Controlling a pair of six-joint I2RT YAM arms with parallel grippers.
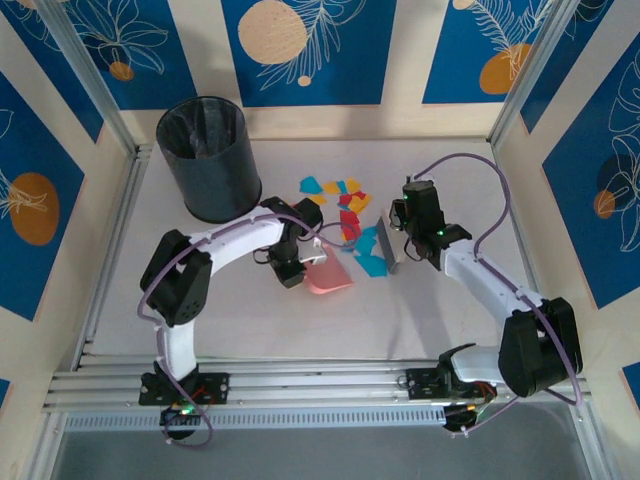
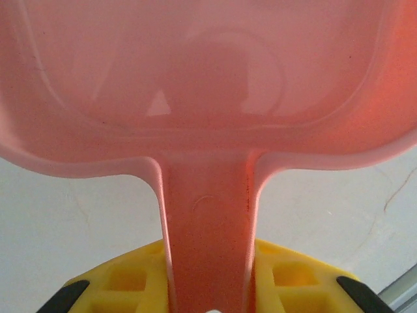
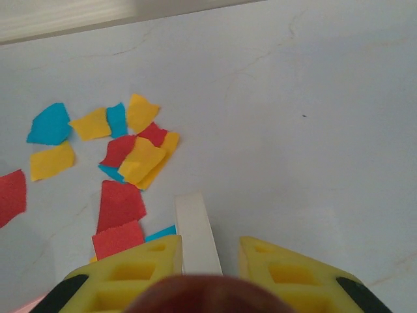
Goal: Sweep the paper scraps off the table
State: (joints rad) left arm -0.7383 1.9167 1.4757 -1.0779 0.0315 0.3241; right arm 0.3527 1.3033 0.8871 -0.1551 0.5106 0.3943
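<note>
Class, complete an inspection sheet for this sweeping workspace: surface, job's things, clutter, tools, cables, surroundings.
Surface: white table, scraps clustered towards the back centre.
Job's things: red, yellow and blue paper scraps lying on the table; pink dustpan on their near left; grey brush at their right edge; black bin back left.
Clutter: nothing seen.
Tools: left tool shut on dustpan handle; right tool shut on brush.
Cables: purple cable looping along each arm.
Surroundings: blue floral wall panels; aluminium rails.

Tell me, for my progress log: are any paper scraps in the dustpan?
No: from above, the dustpan is plain pink throughout.
</note>
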